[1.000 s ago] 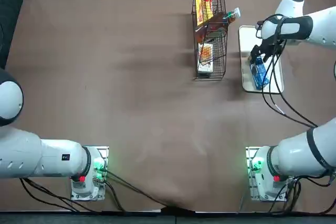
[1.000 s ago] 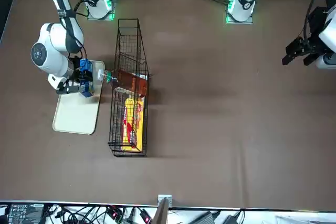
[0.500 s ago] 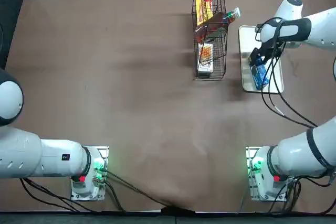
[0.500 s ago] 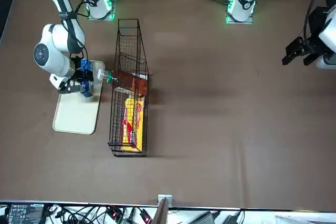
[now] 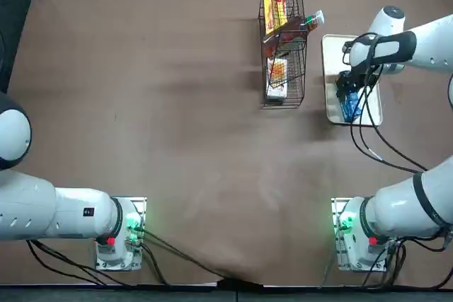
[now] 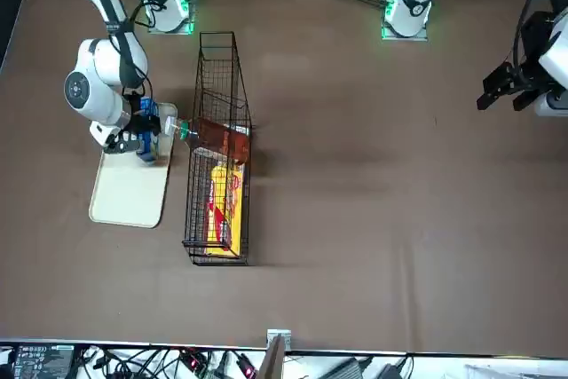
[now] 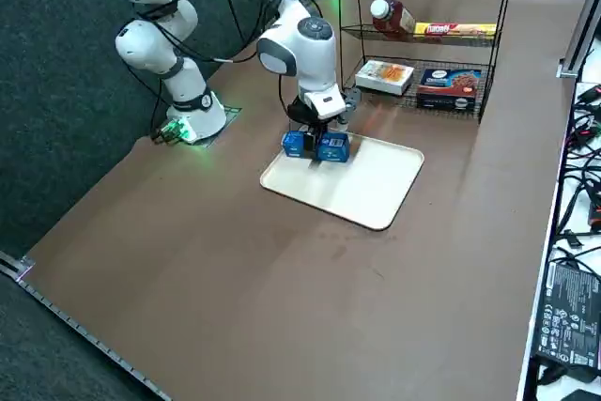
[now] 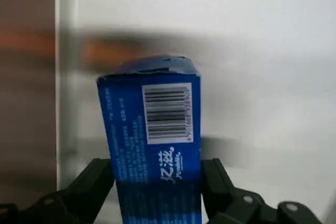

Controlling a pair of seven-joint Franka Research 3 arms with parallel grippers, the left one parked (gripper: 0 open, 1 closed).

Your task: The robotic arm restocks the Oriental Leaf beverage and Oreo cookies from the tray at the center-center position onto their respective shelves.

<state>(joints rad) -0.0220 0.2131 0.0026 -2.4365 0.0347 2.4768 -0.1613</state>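
Blue and oblong, the Oreo cookies are at the tray's end nearer the robot's bases; whether they touch its surface is hard to say from these angles. Closed on the packet's two sides are the fingers of the right gripper, pointing down over the tray. Above it, the robotic arm reaches out from its base and bends at the wrist, its last link dropping steeply to the packet, with black cables looping alongside. Left of the tray in the top view, on the worktop, stand the shelves. On one tier lies the Oriental Leaf beverage, its white cap poking out toward the tray side, beside a yellow packet. A tier lower sit a white box and a dark blue box.
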